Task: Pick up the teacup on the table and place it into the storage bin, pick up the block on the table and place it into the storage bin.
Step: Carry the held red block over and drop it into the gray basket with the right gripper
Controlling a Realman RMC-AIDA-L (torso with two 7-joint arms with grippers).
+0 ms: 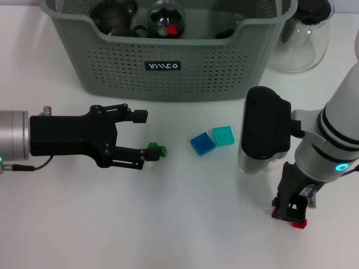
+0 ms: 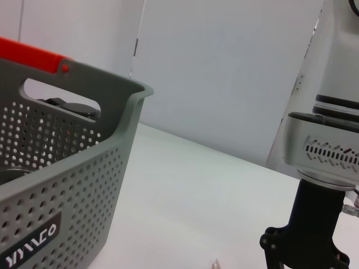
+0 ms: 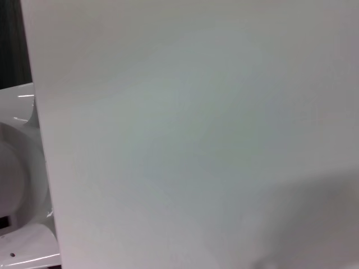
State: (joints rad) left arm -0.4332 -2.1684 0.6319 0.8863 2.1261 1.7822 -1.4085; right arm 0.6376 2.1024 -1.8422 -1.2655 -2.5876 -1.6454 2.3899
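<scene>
Pretty plain setup: everything is being carried by a white table [image 1: 185, 224], and soft shadows are being cast on it by even light from above. In the left wrist view, a pale wall of flat panels [image 2: 224, 73] is being shown behind the table's far edge, with thin vertical seams.

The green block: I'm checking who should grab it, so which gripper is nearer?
Left. The left gripper has its open jaws near the green block, its lower tip well above it. The right gripper is far across the table, past the blue blocks.
</scene>
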